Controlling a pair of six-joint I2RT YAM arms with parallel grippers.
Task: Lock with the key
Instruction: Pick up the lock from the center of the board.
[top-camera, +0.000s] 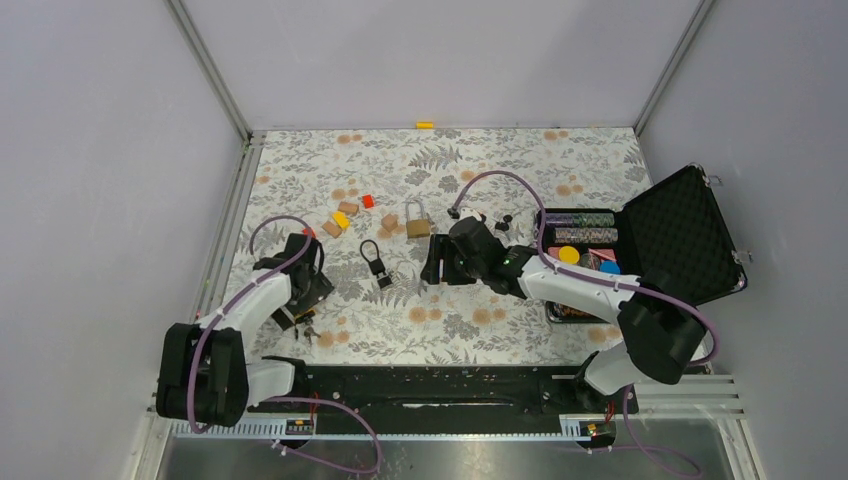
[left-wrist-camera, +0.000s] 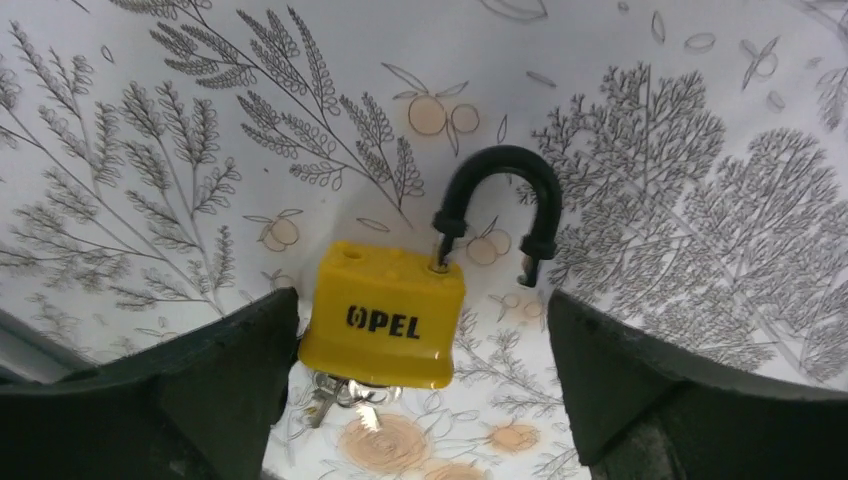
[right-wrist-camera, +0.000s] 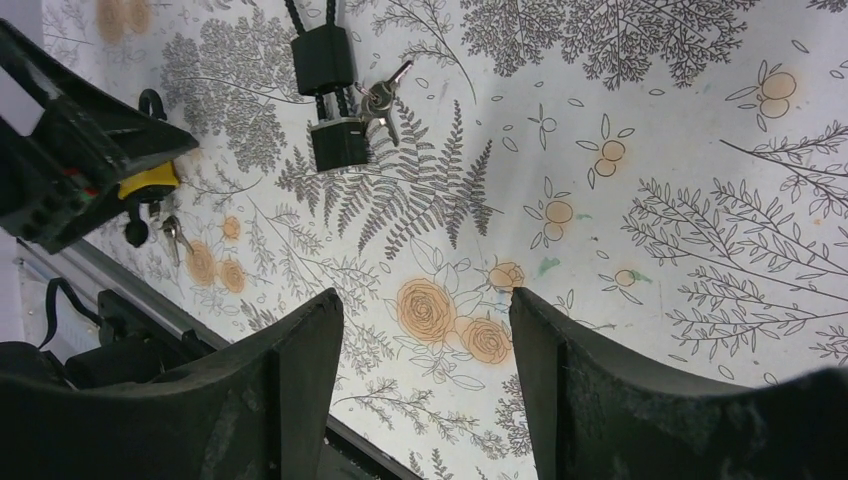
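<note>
A yellow padlock marked OPEL lies flat on the floral cloth. Its black shackle is open, one leg in the body and the free end hanging beside it. A bunch of silver keys sticks out at its underside. My left gripper is open, its fingers on either side of the lock body, the left finger close against it. From above, the left gripper covers the lock, and the keys peek out. My right gripper is open over bare cloth, holding nothing.
A black cable lock with its own keys lies mid-table. A brass padlock and several small coloured blocks lie behind it. An open black case of poker chips stands at the right. The metal rail runs along the near edge.
</note>
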